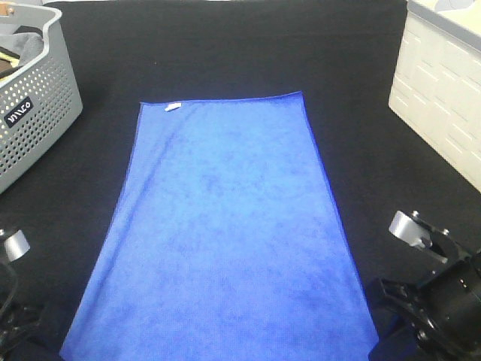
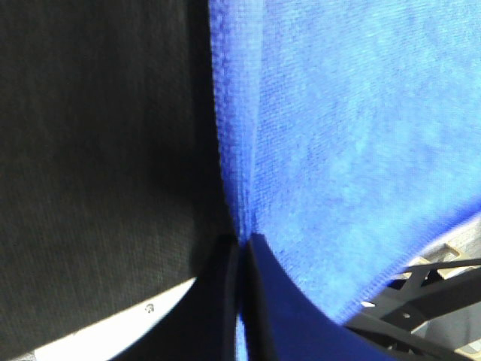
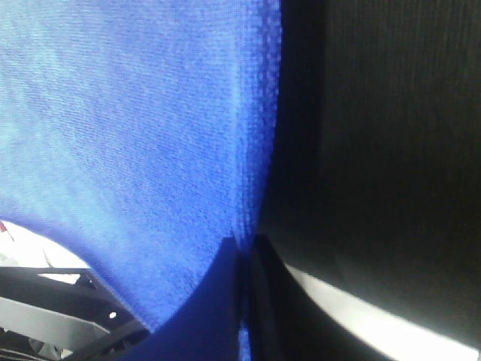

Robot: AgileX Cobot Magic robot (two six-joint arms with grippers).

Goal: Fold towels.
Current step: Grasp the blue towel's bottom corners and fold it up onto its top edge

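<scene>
A royal-blue towel [image 1: 225, 233] lies spread lengthwise on the black table, with a small white tag [image 1: 173, 107] at its far left corner. My left gripper [image 2: 242, 252] is shut on the towel's near left corner [image 2: 240, 188]; in the high view only its arm shows at the bottom left. My right gripper [image 3: 246, 252] is shut on the towel's near right corner [image 3: 248, 180]; its arm [image 1: 436, 301] sits at the bottom right. Both near corners are pinched and lifted slightly off the table.
A grey perforated basket [image 1: 34, 98] stands at the far left with dark items inside. A white cabinet [image 1: 443, 98] stands at the far right. The black table cloth [image 1: 225, 45] extends beyond the towel's far edge.
</scene>
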